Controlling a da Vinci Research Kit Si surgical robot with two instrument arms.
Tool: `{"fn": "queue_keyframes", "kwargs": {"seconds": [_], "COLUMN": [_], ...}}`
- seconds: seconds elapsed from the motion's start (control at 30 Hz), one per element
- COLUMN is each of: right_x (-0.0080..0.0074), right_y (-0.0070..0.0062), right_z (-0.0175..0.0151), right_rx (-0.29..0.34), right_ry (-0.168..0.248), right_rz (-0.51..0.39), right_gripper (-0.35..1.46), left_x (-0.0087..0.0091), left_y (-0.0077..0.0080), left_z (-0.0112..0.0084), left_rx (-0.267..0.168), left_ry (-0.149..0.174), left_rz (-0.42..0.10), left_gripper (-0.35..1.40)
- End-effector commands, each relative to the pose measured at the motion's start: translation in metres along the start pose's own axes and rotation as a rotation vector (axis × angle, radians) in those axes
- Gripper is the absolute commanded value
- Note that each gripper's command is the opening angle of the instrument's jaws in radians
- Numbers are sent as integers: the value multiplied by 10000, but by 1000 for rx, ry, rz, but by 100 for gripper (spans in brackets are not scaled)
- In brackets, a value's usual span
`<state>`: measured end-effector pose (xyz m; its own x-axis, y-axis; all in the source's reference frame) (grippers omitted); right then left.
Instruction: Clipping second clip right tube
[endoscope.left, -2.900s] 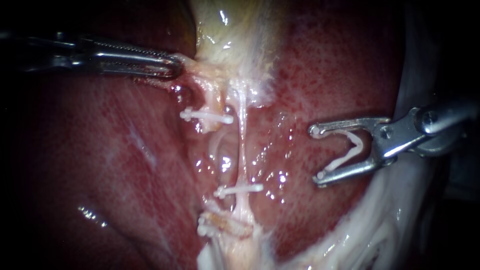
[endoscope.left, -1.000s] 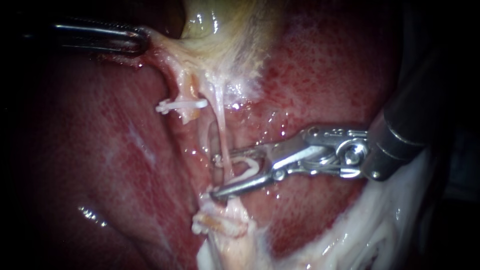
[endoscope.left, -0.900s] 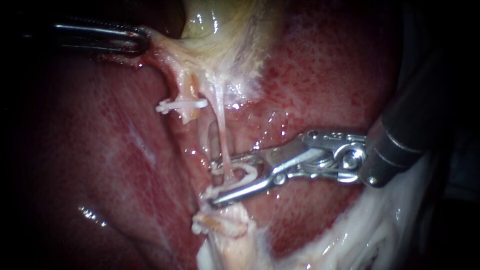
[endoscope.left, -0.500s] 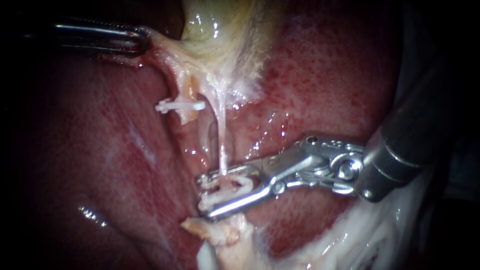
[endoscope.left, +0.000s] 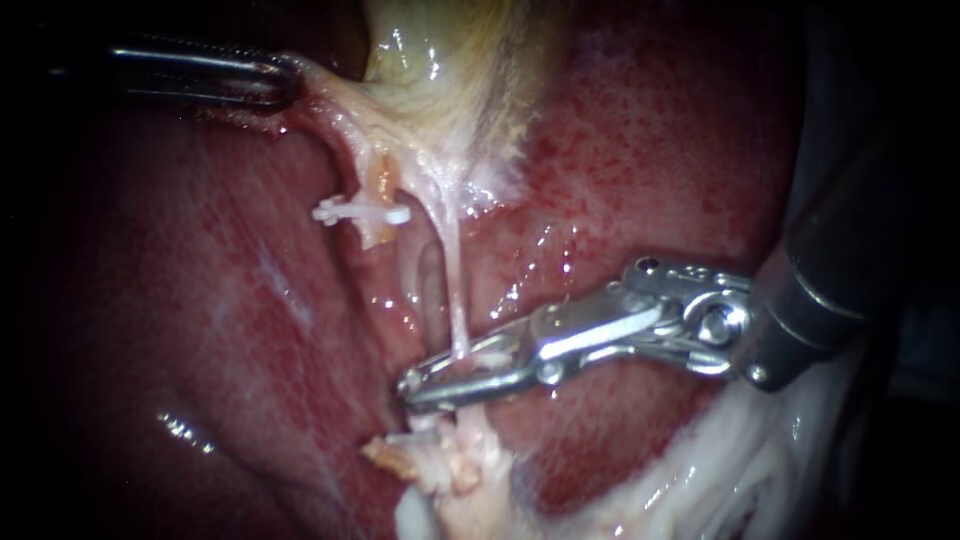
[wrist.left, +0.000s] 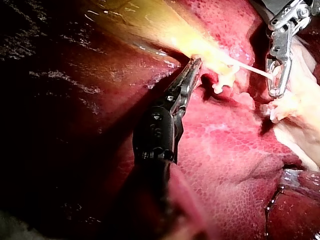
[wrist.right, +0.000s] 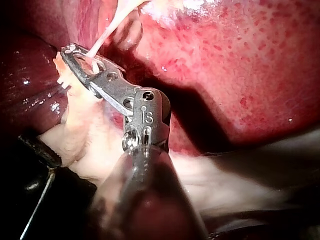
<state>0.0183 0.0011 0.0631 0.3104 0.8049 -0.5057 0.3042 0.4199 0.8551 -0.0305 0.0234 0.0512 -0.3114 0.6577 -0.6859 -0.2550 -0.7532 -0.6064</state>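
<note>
Two instruments are showing. The right instrument (endoscope.left: 415, 382) is clamping the right tube (endoscope.left: 455, 285) between nearly closed jaws (one clip (endoscope.left: 362, 212) is sitting beyond them). The left instrument (endoscope.left: 288, 86) is gripping the gallbladder (endoscope.left: 440, 70).

Right instrument (endoscope.left: 414, 379) has reached the right tube (endoscope.left: 455, 290) — its pincer, wide before, now squeezes the clip (endoscope.left: 487, 350).

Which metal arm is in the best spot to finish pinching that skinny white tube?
Right. The right instrument is clamped across the tube, just where the pinch must finish. The left instrument is far up, gripping tissue, probably to stretch the tube.
</note>
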Motion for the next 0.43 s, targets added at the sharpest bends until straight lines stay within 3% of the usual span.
{"fn": "queue_keyframes", "kwargs": {"seconds": [0.03,0.43], "right_x": [1,0], "right_y": [-1,0], "right_z": [1,1], "right_rx": [4,16], "right_ry": [1,-6], "right_rz": [21,19], "right_gripper": [-35,-35], "left_x": [0,0], "left_y": [0,-1], "left_z": [0,1], "left_rx": [0,0], "left_ry": [0,0], "left_rz": [0,0], "left_gripper": [-35,-35]}}
